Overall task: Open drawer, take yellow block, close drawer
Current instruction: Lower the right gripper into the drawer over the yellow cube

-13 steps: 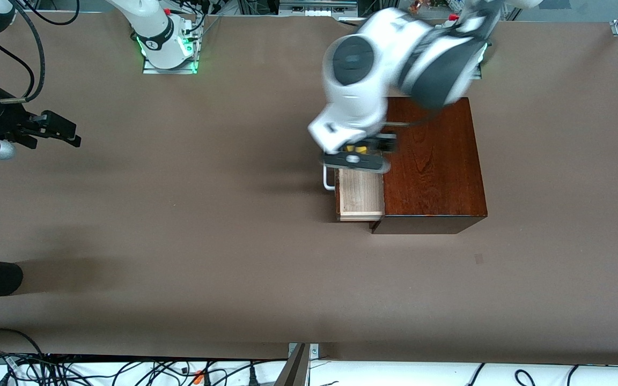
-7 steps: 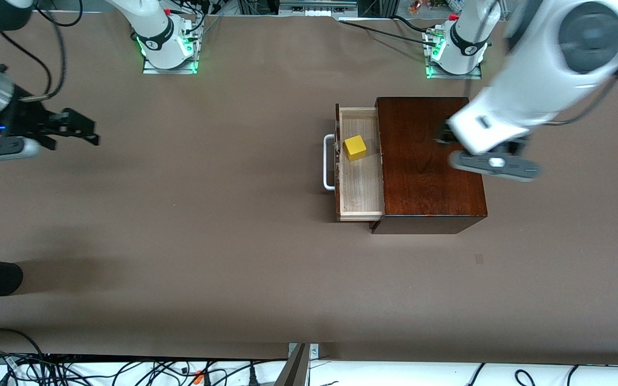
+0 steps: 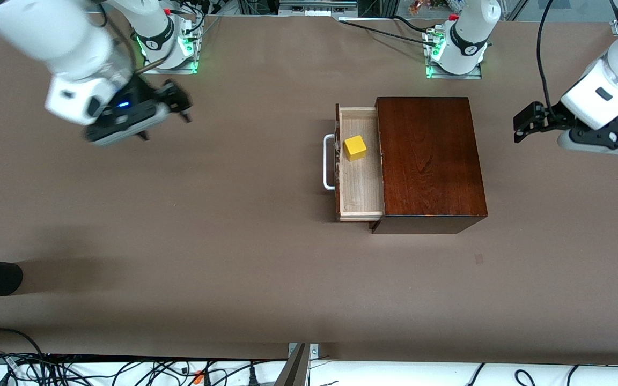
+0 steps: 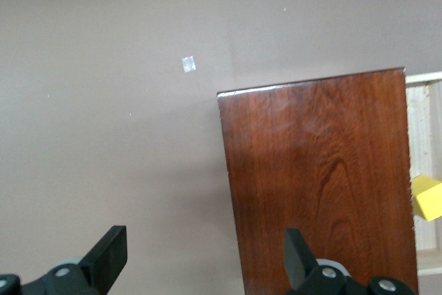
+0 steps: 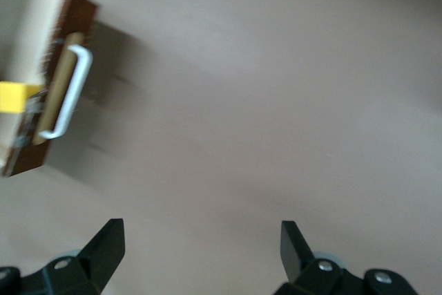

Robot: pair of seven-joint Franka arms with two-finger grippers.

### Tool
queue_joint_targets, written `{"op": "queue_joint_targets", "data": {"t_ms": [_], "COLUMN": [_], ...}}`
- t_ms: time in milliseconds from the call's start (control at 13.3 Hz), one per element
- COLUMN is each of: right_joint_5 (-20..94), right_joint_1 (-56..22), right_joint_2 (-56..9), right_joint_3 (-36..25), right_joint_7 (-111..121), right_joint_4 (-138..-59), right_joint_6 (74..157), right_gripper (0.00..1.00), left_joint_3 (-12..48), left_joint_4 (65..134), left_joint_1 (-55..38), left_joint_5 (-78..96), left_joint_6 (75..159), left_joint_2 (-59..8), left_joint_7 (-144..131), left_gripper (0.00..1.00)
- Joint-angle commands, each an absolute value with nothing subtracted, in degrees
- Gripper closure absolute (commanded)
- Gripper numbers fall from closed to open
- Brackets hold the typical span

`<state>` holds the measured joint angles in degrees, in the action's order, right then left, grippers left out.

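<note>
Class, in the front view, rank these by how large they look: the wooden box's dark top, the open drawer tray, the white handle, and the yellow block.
1. Dark box top
2. Open drawer tray
3. White handle
4. Yellow block

All clearly differ in that view.

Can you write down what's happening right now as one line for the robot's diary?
drawer: open | yellow block: inside drawer, untouched | left gripper: open, empty, above table | right gripper: open, empty, above table
</note>
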<state>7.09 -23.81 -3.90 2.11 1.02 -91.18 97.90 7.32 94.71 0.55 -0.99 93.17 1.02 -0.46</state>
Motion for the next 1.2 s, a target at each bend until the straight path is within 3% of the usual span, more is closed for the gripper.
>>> {"op": "queue_joint_targets", "data": {"t_ms": [0,226,451,827,1128], "right_joint_5": [7.1,2.3,-4.0,-6.4,-7.1], "right_joint_1": [-28.0,-37.4,-45.2,-50.4,-51.1], "right_joint_2": [-8.9,-13.7,-25.2,-36.8,-42.0], "right_joint_3": [5.4,5.7,5.7,5.7,5.6], "right_joint_7": [1.5,6.1,15.5,17.7,23.8], "right_joint_4": [-89.8,-88.8,-76.9,-63.6,-61.9], "right_joint_6": [99.7,108.2,109.0,109.4,114.1], "right_gripper": [0.0,0.0,0.0,0.0,0.0], "left_joint_3": [8.4,8.6,8.4,8.3,8.5], "left_joint_4": [98.1,97.9,97.7,97.4,97.3], "left_joint_1": [1.9,1.5,1.8,1.8,1.8], "left_joint_5": [0.8,0.4,-0.1,-0.1,-0.1], "left_joint_6": [94.7,94.3,93.8,93.4,93.4], "left_joint_2": [3.3,3.2,2.6,1.9,2.0], "left_joint_7": [0.7,-5.2,-4.7,-4.7,-4.8], "left_gripper": [0.0,0.0,0.0,0.0,0.0]}}
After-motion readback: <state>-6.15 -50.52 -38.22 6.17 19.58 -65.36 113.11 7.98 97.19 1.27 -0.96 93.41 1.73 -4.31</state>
